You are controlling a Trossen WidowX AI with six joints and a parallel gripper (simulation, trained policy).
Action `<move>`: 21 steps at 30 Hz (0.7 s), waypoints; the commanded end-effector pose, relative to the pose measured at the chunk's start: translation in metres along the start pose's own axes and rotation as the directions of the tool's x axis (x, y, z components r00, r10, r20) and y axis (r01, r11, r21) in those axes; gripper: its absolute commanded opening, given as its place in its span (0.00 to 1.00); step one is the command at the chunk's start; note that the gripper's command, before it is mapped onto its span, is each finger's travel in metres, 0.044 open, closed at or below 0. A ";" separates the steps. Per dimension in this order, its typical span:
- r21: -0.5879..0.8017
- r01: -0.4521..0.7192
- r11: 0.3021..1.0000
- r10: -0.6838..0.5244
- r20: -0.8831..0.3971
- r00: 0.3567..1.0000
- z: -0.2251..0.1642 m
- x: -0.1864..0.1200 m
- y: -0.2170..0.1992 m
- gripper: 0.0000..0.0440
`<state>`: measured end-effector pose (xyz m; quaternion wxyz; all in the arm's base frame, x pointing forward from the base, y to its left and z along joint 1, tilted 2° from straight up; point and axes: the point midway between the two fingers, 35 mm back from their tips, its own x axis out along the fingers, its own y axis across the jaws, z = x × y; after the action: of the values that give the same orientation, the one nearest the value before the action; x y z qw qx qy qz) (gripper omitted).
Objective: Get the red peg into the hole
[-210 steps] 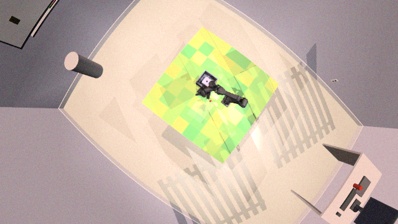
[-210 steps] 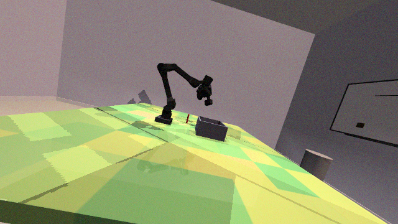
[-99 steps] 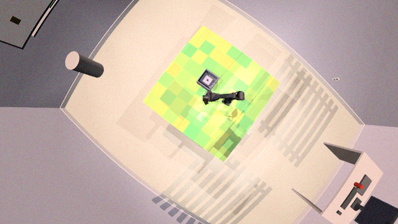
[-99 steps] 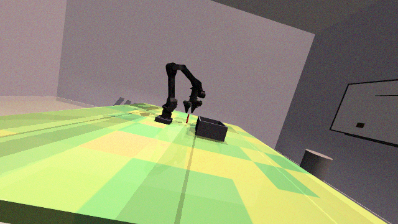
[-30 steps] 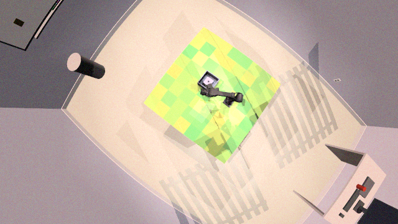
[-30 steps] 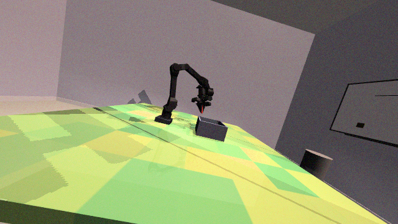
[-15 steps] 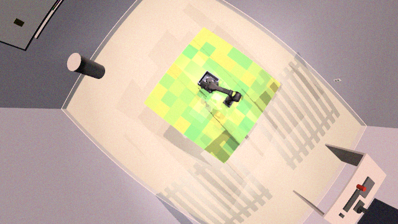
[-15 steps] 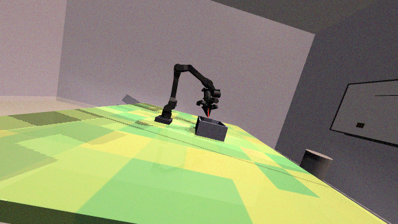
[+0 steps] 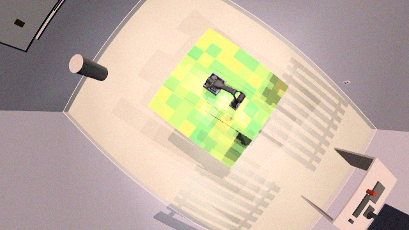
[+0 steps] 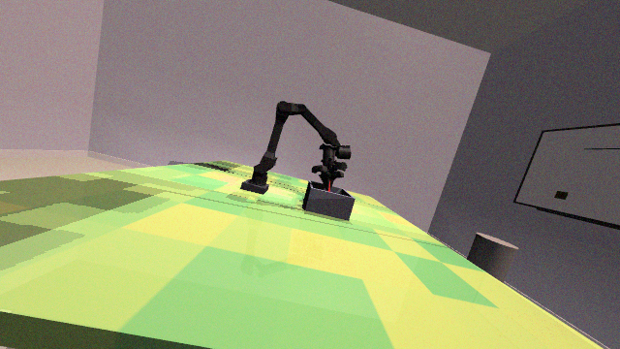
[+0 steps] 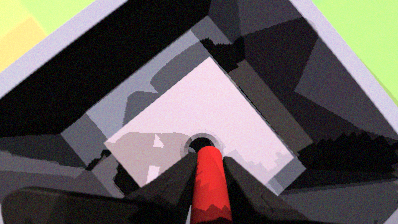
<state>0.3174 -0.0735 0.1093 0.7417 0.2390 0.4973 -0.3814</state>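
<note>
My end effector [image 9: 210, 82] [image 10: 329, 182] [image 11: 209, 162] pinches the red peg [image 10: 329, 186] [image 11: 212, 187] inside the open box [image 9: 209, 89] [image 10: 326, 205] [image 11: 349, 60], and in the wrist view the hole [image 11: 201, 143] peeks out at eleven o'clock from its tip, in the pale plate [image 11: 215, 95]. The box sits on the green-and-yellow worktop [image 9: 185, 99] [image 10: 315, 242] [image 11: 367, 30]; beyond, between nine and ten o'clock in the top view, stands a dark cylinder [image 9: 96, 69] [image 10: 491, 256].

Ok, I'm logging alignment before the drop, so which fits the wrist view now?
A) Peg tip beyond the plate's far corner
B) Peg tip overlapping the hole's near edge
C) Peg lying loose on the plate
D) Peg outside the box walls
B: the red peg's tip covers part of the hole's rim.
</note>
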 end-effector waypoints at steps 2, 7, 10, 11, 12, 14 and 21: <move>-0.059 -0.017 0.998 0.014 -0.043 0.999 -0.001 0.017 0.001 0.00; -0.110 -0.030 0.994 0.020 -0.086 0.996 -0.006 0.029 0.001 0.09; -0.127 -0.035 0.991 0.021 -0.108 0.994 -0.007 0.034 0.000 0.25; -0.130 -0.034 0.991 0.019 -0.114 0.993 -0.007 0.036 0.000 0.30; -0.130 -0.036 0.991 0.020 -0.121 0.992 -0.006 0.037 0.000 0.36; -0.139 -0.039 0.990 0.020 -0.135 0.991 -0.006 0.038 -0.001 0.42; -0.179 -0.069 0.981 0.045 -0.135 0.990 0.012 0.031 0.007 0.47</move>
<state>0.3186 -0.0900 0.0847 0.7281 0.2041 0.5718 -0.3181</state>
